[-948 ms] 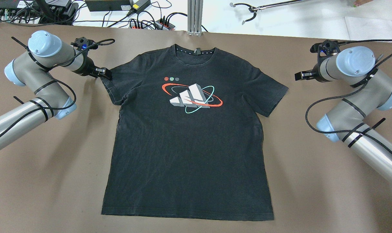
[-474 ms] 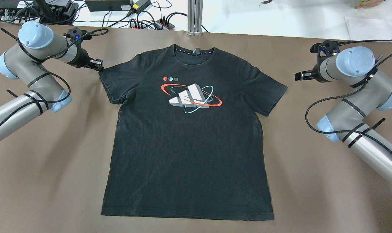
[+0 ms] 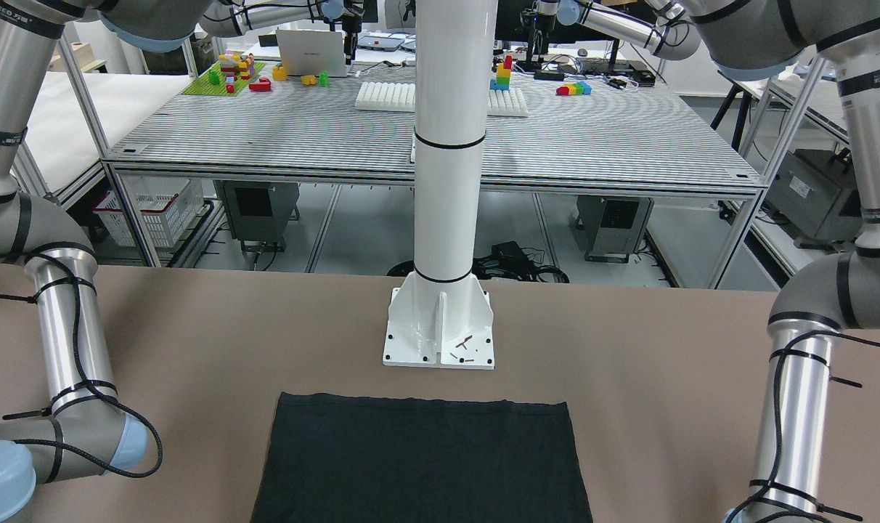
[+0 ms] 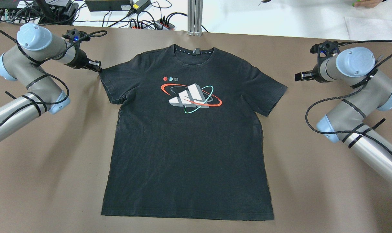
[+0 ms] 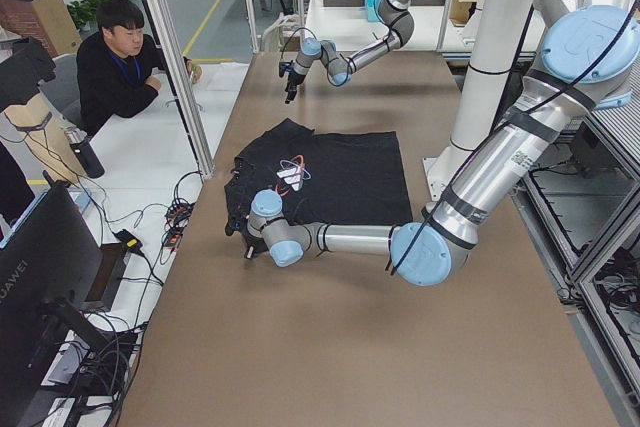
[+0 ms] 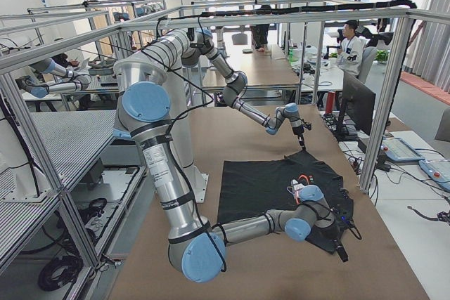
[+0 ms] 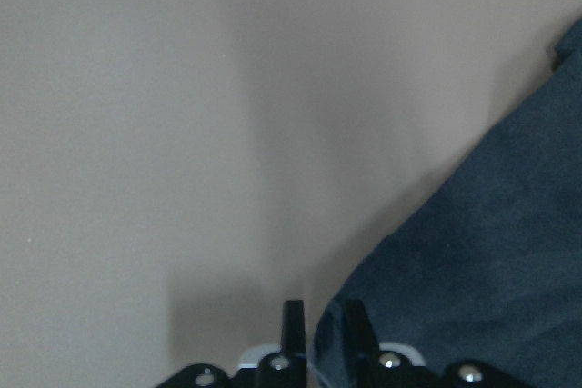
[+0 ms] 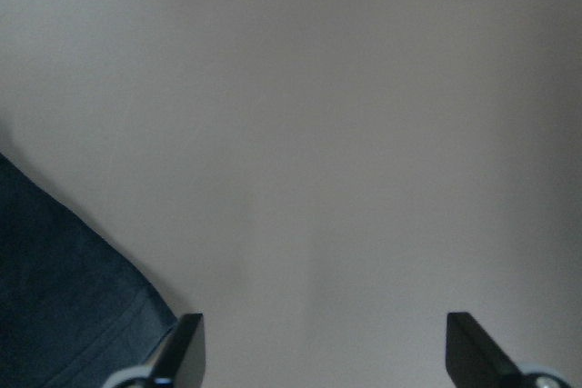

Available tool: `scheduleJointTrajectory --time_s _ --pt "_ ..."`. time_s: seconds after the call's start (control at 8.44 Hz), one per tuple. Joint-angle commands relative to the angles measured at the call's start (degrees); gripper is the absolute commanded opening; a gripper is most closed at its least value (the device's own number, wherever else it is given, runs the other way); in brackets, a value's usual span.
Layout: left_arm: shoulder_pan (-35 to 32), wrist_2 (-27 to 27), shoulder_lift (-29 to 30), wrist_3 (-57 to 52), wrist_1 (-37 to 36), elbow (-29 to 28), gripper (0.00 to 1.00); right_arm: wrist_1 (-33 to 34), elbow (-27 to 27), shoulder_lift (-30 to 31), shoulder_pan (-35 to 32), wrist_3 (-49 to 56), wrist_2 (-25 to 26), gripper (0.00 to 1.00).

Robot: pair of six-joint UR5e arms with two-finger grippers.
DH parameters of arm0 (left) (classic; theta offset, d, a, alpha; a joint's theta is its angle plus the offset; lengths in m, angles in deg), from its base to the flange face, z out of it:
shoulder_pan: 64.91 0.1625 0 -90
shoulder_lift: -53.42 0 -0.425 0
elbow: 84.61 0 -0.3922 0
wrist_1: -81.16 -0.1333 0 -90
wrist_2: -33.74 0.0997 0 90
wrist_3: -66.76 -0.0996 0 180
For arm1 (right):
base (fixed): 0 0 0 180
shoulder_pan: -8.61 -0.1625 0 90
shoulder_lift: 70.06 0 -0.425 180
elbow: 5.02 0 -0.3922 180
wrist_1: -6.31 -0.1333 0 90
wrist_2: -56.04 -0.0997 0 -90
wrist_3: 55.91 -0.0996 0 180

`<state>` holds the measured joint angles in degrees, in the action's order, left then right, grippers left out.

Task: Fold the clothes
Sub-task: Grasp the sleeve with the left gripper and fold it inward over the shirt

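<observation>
The clothes are one black T-shirt (image 4: pixel 189 145), lying flat and face up on the brown table, with a white, red and teal logo (image 4: pixel 191 97) on the chest. Its hem shows in the front-facing view (image 3: pixel 418 465). My left gripper (image 4: pixel 97 66) is at the corner of the shirt's left-hand sleeve. In the left wrist view (image 7: pixel 320 333) its fingers are nearly closed, with the sleeve's edge (image 7: pixel 482 297) between them. My right gripper (image 4: pixel 298 76) hovers just off the other sleeve, apart from it. The right wrist view (image 8: pixel 327 352) shows it wide open and empty, with the sleeve (image 8: pixel 64 315) at lower left.
The robot's white column base (image 3: pixel 440 327) stands behind the hem. Cables and power strips (image 4: pixel 144 22) and an aluminium post (image 4: pixel 194 16) line the far edge. An operator (image 5: pixel 120 57) sits beyond that edge. Bare brown table (image 4: pixel 53 178) lies on both sides of the shirt.
My left gripper has moved left and toward the far edge, drawing the sleeve corner outward and flattening it. My right arm has not moved.
</observation>
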<state>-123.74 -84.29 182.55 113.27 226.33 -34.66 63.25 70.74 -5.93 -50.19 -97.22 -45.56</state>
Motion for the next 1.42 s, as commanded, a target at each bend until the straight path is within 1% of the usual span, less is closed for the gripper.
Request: scheduleJointTrajectory --time_s 0.0,0.12,0.36,0.71,0.83,0.95,1.07,1.3 --pt "0.2 1.2 0.1 0.1 -0.1 0.1 0.29 0.0 0.0 0.0 0.0 0.0 0.0 0.93" --pt "0.3 1.1 0.3 0.3 0.0 0.2 0.31 -0.1 0.0 0.0 0.0 0.0 0.0 0.93" --pt "0.6 1.1 0.4 0.3 -0.1 0.2 0.42 0.0 0.0 0.1 0.0 0.0 0.1 0.93" --pt "2.0 1.3 0.2 0.2 0.0 0.1 0.41 -0.1 0.1 0.2 0.4 0.0 0.2 0.93" --pt "2.1 1.3 0.2 0.3 0.1 0.1 0.36 -0.1 0.0 0.1 0.4 0.0 0.2 0.93" --pt "2.0 1.3 0.1 0.3 0.1 0.3 0.14 -0.1 0.1 0.1 0.4 0.0 0.2 0.93" --pt "1.7 1.2 0.1 0.5 0.1 0.4 0.01 -0.1 0.1 0.1 0.4 0.0 0.2 0.93" --pt "0.7 1.0 0.0 0.8 0.1 1.8 0.00 -0.1 0.1 0.1 0.4 0.0 0.2 0.93"
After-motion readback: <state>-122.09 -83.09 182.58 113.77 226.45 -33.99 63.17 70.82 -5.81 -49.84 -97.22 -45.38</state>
